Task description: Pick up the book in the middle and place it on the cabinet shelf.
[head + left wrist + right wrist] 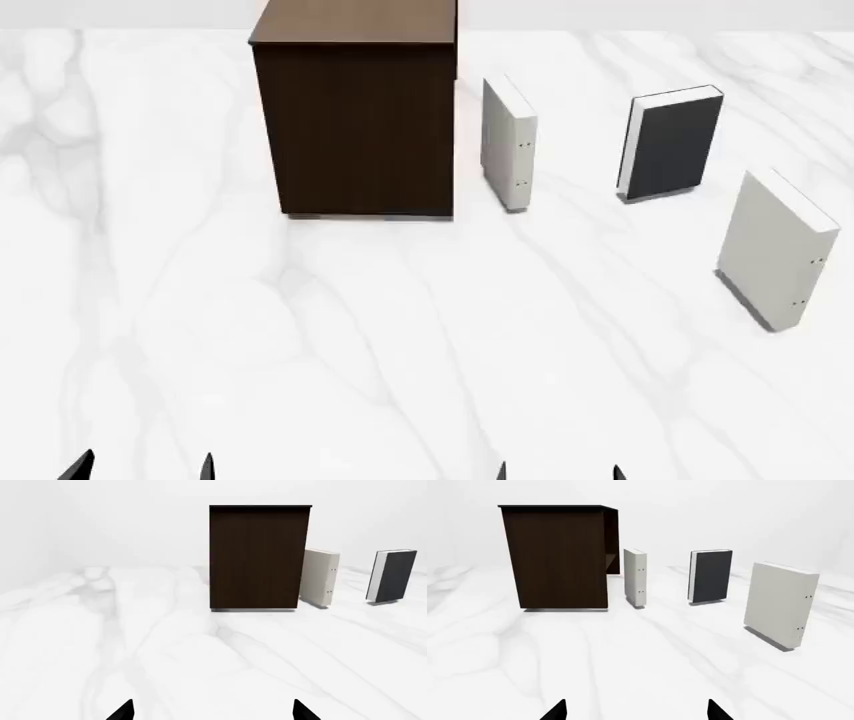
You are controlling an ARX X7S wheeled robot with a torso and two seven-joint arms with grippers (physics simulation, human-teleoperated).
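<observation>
Book point(674, 145): upright, upper right of head view, between two pale books point(507, 145), apart from both.
Handling: judged rigid, light, smooth; grip across covers.
Cabinet point(358, 110): upper centre.
Left tool point(144, 468): wide, empty.
Right tool point(558, 472): wide, empty.

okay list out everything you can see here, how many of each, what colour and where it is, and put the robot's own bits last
cabinet: one, dark brown with a lighter brown top, far left of centre on the surface
dark book: one, charcoal cover with white pages, upright, middle of the three books
pale books: two, off-white with small dark dots, upright; one just right of the cabinet, one nearest the robot at far right
table: one, white marble pattern, under everything
left gripper: one, black, only the tips of its jaws show at the bottom edge, apart
right gripper: one, black, tips of its jaws apart, bottom edge
</observation>
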